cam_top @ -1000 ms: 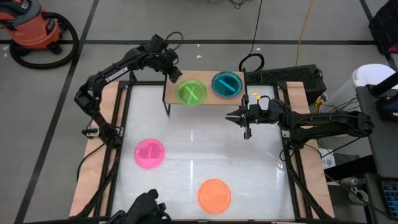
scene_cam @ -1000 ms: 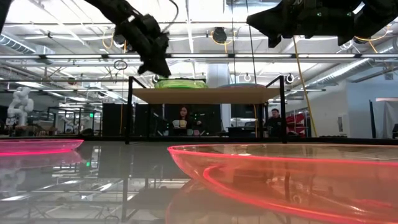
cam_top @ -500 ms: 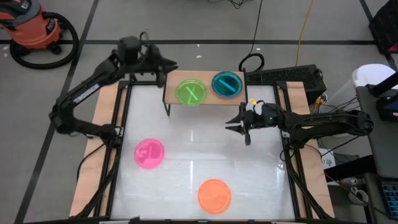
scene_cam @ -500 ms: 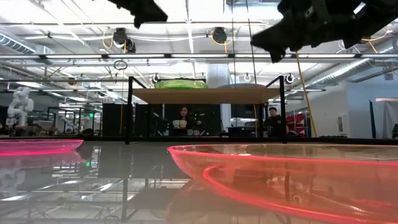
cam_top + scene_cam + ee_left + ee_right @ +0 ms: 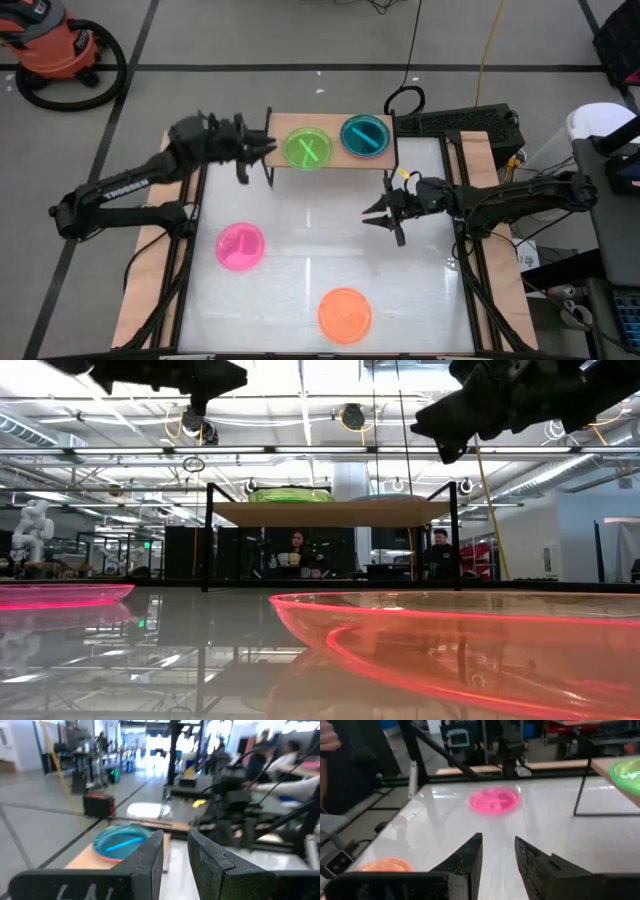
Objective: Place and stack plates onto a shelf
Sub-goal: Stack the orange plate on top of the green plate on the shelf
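1. Progress, as I judge it from the high view: the shelf (image 5: 330, 160) stands at the far edge of the bench (image 5: 300, 250), and two spots on it are filled, a green plate (image 5: 307, 149) near its middle and a blue plate (image 5: 365, 136) at its right end. The green one shows crossed stripes, so it may be two stacked, but I cannot be sure.
2. Still to do: a pink plate (image 5: 241, 246) lies on the bench toward the left edge, and an orange plate (image 5: 345, 313) sits near the front edge. Neither is held, so I count the job as roughly half done for the plates I can see.
3. My left gripper (image 5: 262, 148) hangs off the shelf's left end, fingers slightly spread and empty. My right gripper (image 5: 380, 213) hovers over the bench's right side, in front of the shelf, also spread and holding nothing.
4. The low view gives me what the high view cannot: the green plate's rim sits above the shelf board, the arms hang high overhead, and the orange plate is close to that camera.
5. The right wrist view shows the pink and orange plates beyond its parted fingers (image 5: 465, 860); the left wrist view shows only the blue plate and the other arm behind it.
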You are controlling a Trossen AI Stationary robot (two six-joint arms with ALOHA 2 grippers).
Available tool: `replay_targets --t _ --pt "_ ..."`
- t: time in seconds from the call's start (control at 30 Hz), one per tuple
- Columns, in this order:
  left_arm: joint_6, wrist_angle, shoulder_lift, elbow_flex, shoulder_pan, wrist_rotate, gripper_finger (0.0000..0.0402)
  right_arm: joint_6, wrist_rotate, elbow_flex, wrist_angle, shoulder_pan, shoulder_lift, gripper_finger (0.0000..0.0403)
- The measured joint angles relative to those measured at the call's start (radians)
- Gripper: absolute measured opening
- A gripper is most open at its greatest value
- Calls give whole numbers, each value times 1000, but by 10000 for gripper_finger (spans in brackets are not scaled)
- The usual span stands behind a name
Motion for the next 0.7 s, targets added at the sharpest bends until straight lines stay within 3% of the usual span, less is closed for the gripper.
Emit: replay_targets --t 0.17,0.3,0.6,0.7 --pt "-66 198 -65 -199 -88 -63 95 27 38 0 8 64 76 100" --pt "-79 302 -79 -292 -152 -136 95 72 52 1 39 116 181 100" --pt "-47 338 -78 -360 -224 -218 95 224 55 0 142 215 456 100" --pt "-52 341 -78 -359 -232 -220 95 247 -15 1 254 255 530 100"
